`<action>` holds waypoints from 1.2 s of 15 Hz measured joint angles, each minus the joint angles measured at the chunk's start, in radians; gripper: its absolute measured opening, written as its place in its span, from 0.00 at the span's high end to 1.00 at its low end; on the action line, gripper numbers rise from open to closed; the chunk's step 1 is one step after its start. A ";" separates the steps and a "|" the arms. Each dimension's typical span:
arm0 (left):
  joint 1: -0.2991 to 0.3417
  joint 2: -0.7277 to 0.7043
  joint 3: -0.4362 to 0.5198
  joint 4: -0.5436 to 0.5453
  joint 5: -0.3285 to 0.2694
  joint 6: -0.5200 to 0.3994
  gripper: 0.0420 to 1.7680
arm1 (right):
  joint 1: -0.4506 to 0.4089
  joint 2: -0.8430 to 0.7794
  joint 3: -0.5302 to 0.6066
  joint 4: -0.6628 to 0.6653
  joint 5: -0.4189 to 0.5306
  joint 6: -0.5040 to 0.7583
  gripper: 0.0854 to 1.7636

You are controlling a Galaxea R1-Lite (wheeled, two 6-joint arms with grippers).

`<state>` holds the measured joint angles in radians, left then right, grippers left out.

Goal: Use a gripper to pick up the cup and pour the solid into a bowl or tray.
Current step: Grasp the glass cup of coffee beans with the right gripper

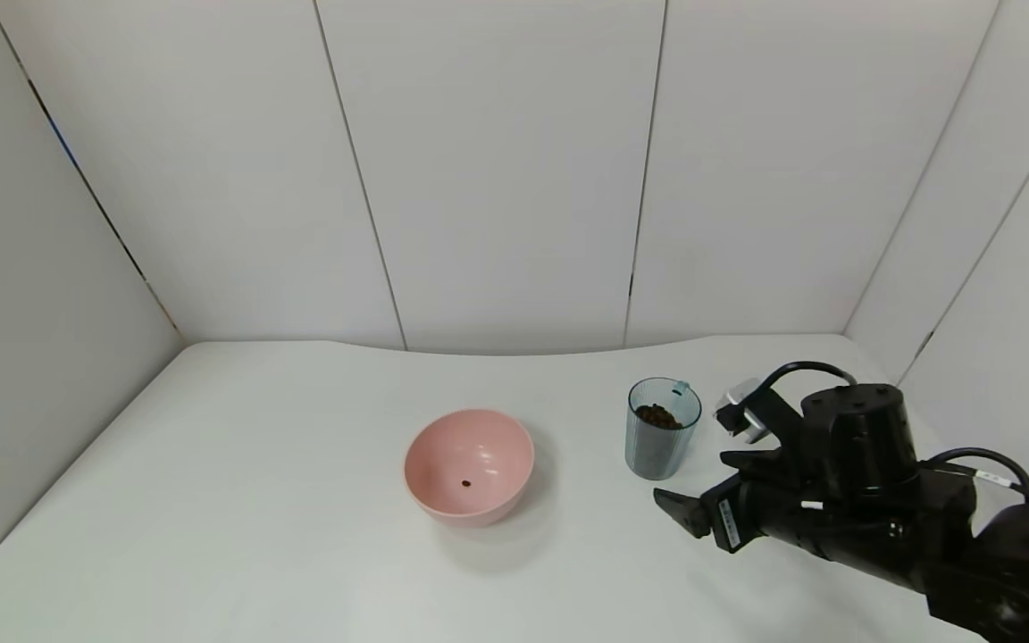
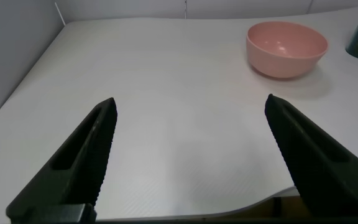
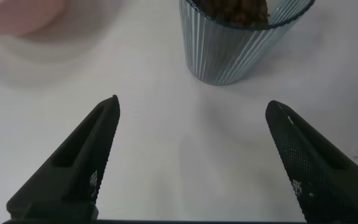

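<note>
The cup (image 1: 663,429), holding the solid (image 1: 657,416), stood upright toward the far right corner of the desk (image 1: 255,500), well apart from the bowl (image 1: 468,465) at mid-desk, which held one pellet. The right gripper (image 1: 702,487) hovered near the cup, jaws wide open and empty; the left gripper (image 2: 188,155), also open, waited at the near left edge. The ribbed plastic wall looked light, thin and possibly flexible, so a moderate mid-height grasp seemed advisable.

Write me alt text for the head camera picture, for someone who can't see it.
The right end effector, fingers open, sits low over a white table beside an upright ribbed blue-grey cup holding brown pellets. A pale-pink bowl stands to the cup's left, with one pellet inside. The left arm is out of this view.
</note>
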<state>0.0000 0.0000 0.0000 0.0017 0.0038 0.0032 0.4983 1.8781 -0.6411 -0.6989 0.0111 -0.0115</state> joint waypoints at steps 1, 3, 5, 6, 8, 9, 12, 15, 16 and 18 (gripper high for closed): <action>0.000 0.000 0.000 0.000 0.000 0.000 0.03 | 0.001 0.033 0.000 -0.039 -0.005 0.001 0.03; 0.000 0.000 0.000 0.000 0.000 0.000 0.03 | 0.000 0.089 -0.004 -0.093 -0.036 0.006 0.03; 0.000 0.000 0.000 0.000 0.000 0.000 0.03 | 0.002 0.131 -0.006 -0.166 -0.047 0.025 0.03; 0.000 0.000 0.000 0.000 0.000 0.000 0.03 | 0.002 0.150 -0.003 -0.203 -0.047 0.035 0.03; 0.000 0.000 0.000 0.000 0.000 0.000 0.03 | 0.000 0.186 0.006 -0.271 -0.049 0.052 0.03; 0.000 0.000 0.000 0.000 0.000 0.000 0.03 | -0.001 0.203 0.013 -0.307 -0.050 0.055 0.03; 0.000 0.000 0.000 0.000 0.000 0.000 0.03 | -0.002 0.257 0.033 -0.447 -0.059 0.059 0.03; 0.000 0.000 0.000 0.000 0.000 0.000 0.03 | -0.003 0.317 0.056 -0.599 -0.068 0.060 0.03; 0.000 0.000 0.000 0.000 0.000 0.000 0.03 | -0.004 0.334 0.060 -0.631 -0.069 0.060 0.03; 0.000 0.000 0.000 0.000 0.000 0.000 0.03 | -0.006 0.364 0.065 -0.674 -0.085 0.059 0.03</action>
<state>0.0000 0.0000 0.0000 0.0019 0.0043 0.0032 0.4926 2.2417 -0.5757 -1.3734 -0.0740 0.0474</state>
